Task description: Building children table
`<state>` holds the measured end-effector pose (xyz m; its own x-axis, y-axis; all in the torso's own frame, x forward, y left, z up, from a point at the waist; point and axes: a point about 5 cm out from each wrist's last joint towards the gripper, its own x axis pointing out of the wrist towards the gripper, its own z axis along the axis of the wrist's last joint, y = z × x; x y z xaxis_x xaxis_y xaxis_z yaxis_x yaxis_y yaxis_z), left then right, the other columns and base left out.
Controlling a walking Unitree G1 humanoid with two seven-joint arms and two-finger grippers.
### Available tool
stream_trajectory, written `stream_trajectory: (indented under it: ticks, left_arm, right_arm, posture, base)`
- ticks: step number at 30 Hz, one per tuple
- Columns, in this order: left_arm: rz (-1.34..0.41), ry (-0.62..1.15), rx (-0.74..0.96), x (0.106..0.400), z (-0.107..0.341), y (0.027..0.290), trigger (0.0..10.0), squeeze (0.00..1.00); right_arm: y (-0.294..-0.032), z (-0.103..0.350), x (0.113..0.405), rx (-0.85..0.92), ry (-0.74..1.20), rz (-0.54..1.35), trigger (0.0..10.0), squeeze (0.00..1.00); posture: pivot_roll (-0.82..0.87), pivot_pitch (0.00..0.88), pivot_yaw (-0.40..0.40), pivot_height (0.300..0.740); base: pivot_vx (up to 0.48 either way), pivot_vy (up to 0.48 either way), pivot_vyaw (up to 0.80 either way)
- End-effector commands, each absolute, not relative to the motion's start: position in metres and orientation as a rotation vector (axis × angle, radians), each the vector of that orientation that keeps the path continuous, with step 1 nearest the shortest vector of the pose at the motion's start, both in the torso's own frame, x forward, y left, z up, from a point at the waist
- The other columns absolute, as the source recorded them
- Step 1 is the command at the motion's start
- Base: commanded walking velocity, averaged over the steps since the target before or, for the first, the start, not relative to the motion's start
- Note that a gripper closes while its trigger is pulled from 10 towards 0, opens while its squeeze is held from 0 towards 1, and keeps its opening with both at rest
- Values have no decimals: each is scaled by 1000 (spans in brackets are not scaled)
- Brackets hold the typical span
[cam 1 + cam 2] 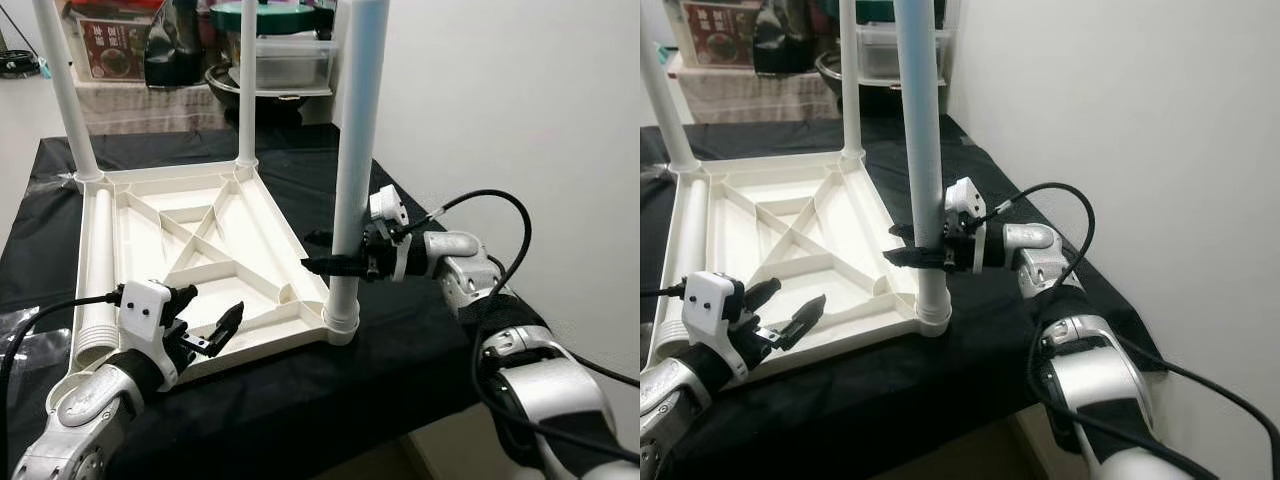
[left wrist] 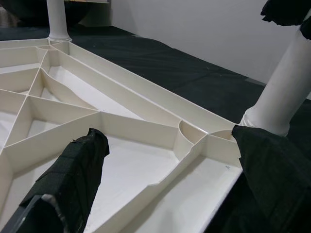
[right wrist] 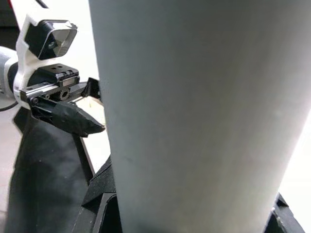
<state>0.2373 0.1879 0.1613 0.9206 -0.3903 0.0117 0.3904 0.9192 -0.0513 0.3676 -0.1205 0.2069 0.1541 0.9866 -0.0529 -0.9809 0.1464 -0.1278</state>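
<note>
Nearest of all, the left gripper [image 1: 212,330] hovers with its two black fingers apart and holding nothing, just over the near rim of the white ribbed plastic tabletop [image 1: 190,250] that lies upside down on the black cloth-covered table [image 1: 300,400]. Beside it, at the near right corner, the right gripper [image 1: 335,264] is clamped around the lower part of a tall white plastic tube leg [image 1: 355,160] that stands upright in its corner socket [image 1: 340,322]. The step in hand looks like seating this leg, and doing it well probably means keeping the tube vertical while pressing or turning it straight down into the socket, with the free gripper bracing the tabletop rim so the panel does not slide or tip on the cloth. A grip this low gives good control at the joint, though a sideways pull could lever the socket wall. Three legs stand upright: this one, one at the far left corner [image 1: 65,90] and one at the far right corner [image 1: 246,80]. A fourth white tube [image 1: 95,270] lies flat along the left edge of the tabletop, apparently not yet fitted. One tabletop is in view, and shelves with boxes and pots [image 1: 180,40] stand behind the table.
</note>
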Motion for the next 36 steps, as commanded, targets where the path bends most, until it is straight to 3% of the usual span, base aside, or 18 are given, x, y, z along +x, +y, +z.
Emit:
stream_trajectory:
  ticks: [1,36]
  left_arm:
    - [-405,23,-75,239,156,186,10000,0]
    - [-367,53,-135,241,146,185,10000,0]
  right_arm:
    - [-120,199,367,-110,-14,1415,0,0]
    - [-135,160,365,101,52,1206,0,0]
  posture:
    - [84,0,-130,740]
    - [71,0,-127,740]
  base:
    - [0,0,0]
    - [0,0,0]
